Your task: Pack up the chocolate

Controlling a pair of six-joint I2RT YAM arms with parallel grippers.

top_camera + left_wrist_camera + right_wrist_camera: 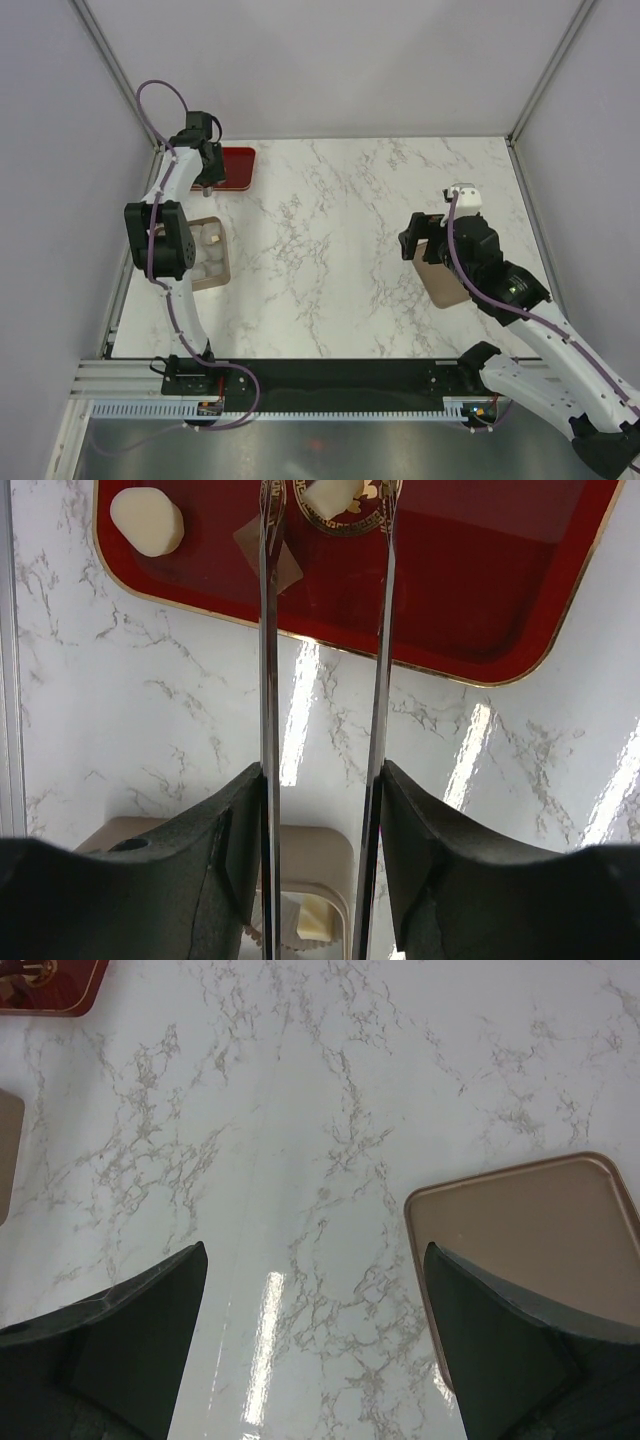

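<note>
The left hand [329,488], half open, straddles a cream-white chocolate piece [332,498] on the red tray [480,590] in the table's far left corner. It should centre, close gently on the piece's sides, then lift straight toward the box [226,255] by the left edge. The right hand [312,1255] hangs wide open, empty, beside the lid [530,1230].

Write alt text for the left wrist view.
The left gripper, fingers open, straddles a cream-white chocolate on the gold emblem of the red tray. A second chocolate lies in the tray's corner; a tan box shows below.
</note>
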